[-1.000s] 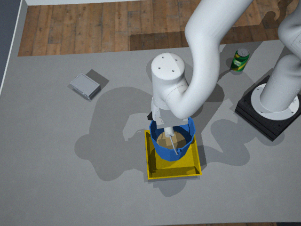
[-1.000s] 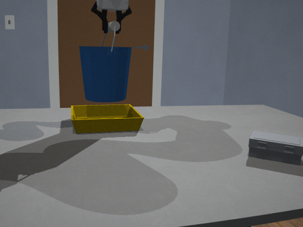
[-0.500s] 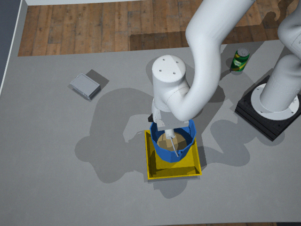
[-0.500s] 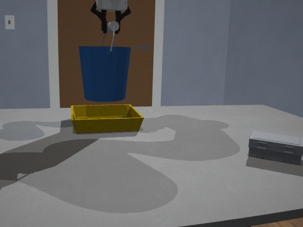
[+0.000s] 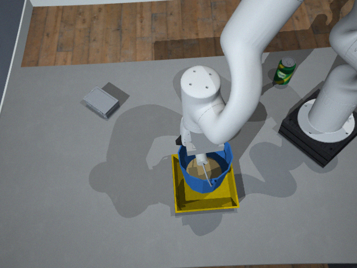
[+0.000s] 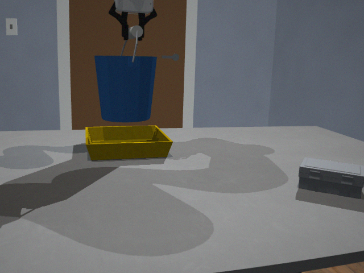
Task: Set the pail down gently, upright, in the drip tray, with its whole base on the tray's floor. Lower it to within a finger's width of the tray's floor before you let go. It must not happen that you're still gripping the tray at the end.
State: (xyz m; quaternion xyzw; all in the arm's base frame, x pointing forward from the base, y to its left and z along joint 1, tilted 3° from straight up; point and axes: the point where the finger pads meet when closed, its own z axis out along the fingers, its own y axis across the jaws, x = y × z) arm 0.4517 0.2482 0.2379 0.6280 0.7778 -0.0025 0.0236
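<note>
The blue pail (image 5: 201, 184) (image 6: 125, 88) hangs upright from its thin wire handle, whose grip is held between the fingers of my gripper (image 6: 135, 30). The pail is straight above the yellow drip tray (image 5: 207, 201) (image 6: 129, 145). Its base is in the air, a little above the tray's rim in the exterior view. In the top view the arm's wrist hides my gripper's fingers; only the handle grip (image 5: 201, 158) shows inside the pail's mouth.
A grey case (image 5: 100, 101) (image 6: 330, 176) lies on the table away from the tray. A green can (image 5: 284, 70) stands near the arm's black base (image 5: 314, 144).
</note>
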